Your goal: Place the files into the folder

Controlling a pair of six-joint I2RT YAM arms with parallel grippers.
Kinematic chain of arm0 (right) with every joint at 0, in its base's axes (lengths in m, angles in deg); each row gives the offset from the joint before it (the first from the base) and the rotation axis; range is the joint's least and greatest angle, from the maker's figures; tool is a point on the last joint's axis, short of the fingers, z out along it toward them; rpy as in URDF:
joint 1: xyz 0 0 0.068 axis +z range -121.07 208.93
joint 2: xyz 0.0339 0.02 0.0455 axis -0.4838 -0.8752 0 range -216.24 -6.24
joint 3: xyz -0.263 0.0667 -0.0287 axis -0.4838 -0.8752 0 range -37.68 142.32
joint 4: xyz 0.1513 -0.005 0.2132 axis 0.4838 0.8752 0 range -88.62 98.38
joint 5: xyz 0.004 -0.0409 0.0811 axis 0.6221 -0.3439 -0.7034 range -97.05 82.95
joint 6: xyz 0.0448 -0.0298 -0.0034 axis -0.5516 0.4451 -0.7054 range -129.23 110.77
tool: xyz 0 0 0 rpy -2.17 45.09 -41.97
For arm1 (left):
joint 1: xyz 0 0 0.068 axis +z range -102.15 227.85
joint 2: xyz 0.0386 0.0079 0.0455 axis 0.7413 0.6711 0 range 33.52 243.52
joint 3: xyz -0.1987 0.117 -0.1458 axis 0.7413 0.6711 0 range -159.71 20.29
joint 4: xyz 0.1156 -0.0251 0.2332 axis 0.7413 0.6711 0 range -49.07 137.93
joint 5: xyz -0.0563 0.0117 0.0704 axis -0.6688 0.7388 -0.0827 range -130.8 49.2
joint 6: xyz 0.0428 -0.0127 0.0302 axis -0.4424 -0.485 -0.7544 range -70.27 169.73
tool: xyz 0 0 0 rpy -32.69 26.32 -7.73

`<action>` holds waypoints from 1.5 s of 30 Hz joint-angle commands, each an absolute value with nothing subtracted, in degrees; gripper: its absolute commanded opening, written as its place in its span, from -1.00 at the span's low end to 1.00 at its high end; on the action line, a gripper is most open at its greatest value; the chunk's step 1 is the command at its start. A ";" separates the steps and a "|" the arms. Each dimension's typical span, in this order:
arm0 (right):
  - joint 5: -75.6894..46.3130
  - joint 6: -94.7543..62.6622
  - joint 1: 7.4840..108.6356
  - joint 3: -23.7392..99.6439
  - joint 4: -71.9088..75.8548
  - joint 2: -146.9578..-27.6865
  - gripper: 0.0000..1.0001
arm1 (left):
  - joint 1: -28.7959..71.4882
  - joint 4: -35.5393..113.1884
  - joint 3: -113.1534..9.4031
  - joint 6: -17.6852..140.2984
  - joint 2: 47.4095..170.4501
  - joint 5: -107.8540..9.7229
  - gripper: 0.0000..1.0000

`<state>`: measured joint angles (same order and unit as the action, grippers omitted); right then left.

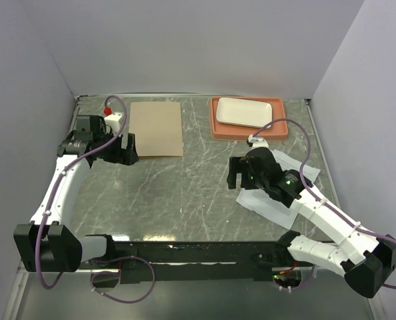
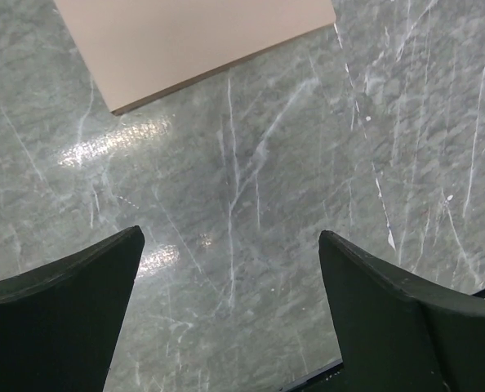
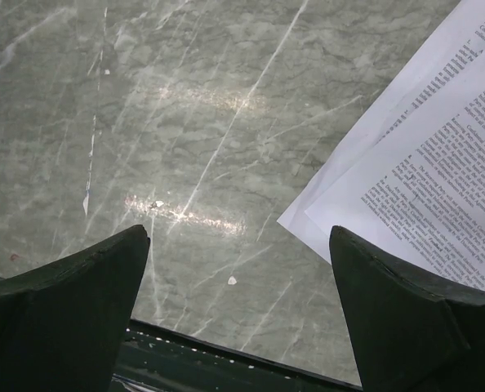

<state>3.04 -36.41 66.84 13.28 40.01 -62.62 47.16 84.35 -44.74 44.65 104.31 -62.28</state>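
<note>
The folder (image 1: 157, 129) lies flat and closed in the upper left of the top view, a plain tan rectangle on the grey-green marbled desk (image 1: 185, 193), with no label or writing visible on it. The left pincer (image 2: 230, 237) hangs just beside the folder's lower left corner; its wrist view shows its two dark fingers spread wide apart with only bare desk between them, and a corner of the folder lies at the upper edge of that frame, apart from the fingers. The files (image 3: 438, 163) are at the right centre of the top view, largely hidden under the right arm, with white edges showing on both sides of it. In the right wrist view they fill the right side of the frame as at least two overlapping sheets, slightly fanned and covered in dense black print too small to read. The right pincer (image 3: 238, 233) is also spread open and grips nothing; its fingers sit over the desk at the files' left corner, and the right finger does not touch the paper. In the upper right of the top view a salmon-orange tray (image 1: 249, 133) holds a white rectangular plate (image 1: 249, 111), just above the files. A small red part (image 1: 107, 110) sits on the left arm's wrist, near the folder.
</note>
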 commanded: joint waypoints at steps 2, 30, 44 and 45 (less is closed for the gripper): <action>4.91 -36.48 67.08 13.56 40.14 -62.93 0.99 | 43.90 80.92 -42.55 42.88 104.89 -58.04 0.92; 6.58 -42.98 67.16 5.30 38.56 -49.05 0.99 | 20.25 42.70 -24.62 19.77 117.89 -12.86 0.92; 5.09 -44.39 67.08 5.38 38.29 -49.48 0.99 | 19.37 26.69 -22.86 13.25 127.48 -7.23 0.92; 5.08 -44.47 67.08 5.56 38.29 -49.92 0.98 | 19.28 26.69 -22.95 13.51 127.57 -7.40 0.94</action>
<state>5.27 -43.34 66.84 5.34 39.94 -49.29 19.84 32.07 -22.71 14.90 127.13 -9.30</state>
